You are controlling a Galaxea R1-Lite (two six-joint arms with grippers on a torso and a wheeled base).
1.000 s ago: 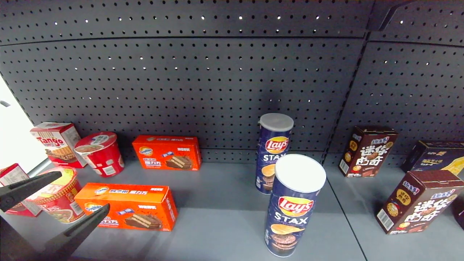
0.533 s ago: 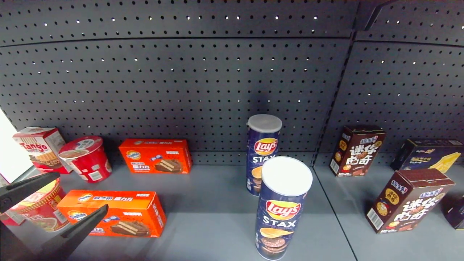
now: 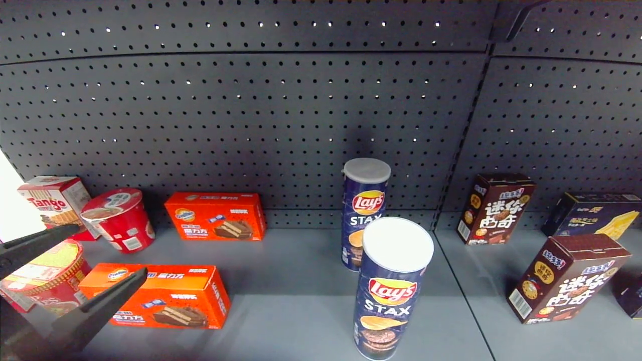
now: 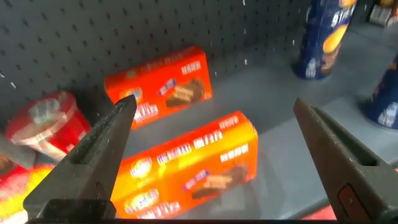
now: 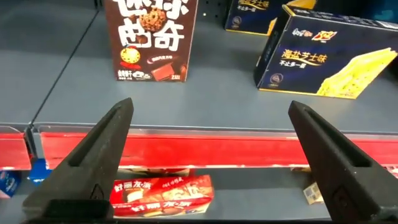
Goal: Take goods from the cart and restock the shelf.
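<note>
My left gripper (image 3: pixel 111 249) stands open at the shelf's left front, empty, above the near orange wafer box (image 3: pixel 160 296). From the left wrist, that gripper (image 4: pixel 212 104) frames both orange boxes, the near one (image 4: pixel 193 162) and the rear one (image 4: pixel 158 84). A red noodle cup (image 3: pixel 45 271) sits just left of it. My right gripper (image 5: pixel 209 106) is open and empty in front of the red shelf edge (image 5: pixel 205 149), facing a brown biscuit box (image 5: pixel 151 37) and a dark blue box (image 5: pixel 326 59).
Two blue chip cans (image 3: pixel 391 286) (image 3: pixel 365 210) stand upright mid-shelf. Brown boxes (image 3: pixel 567 281) (image 3: pixel 494 208) stand to the right. A second red cup (image 3: pixel 118 218) and a wafer box (image 3: pixel 50 203) are at the back left. The grey shelf (image 3: pixel 296 281) is bare between orange boxes and cans. A red box (image 5: pixel 161 193) lies on the lower shelf.
The head camera panned right a second ago, shifting the whole picture left. Since then my left gripper has risen slightly, still open. The goods have not moved.
</note>
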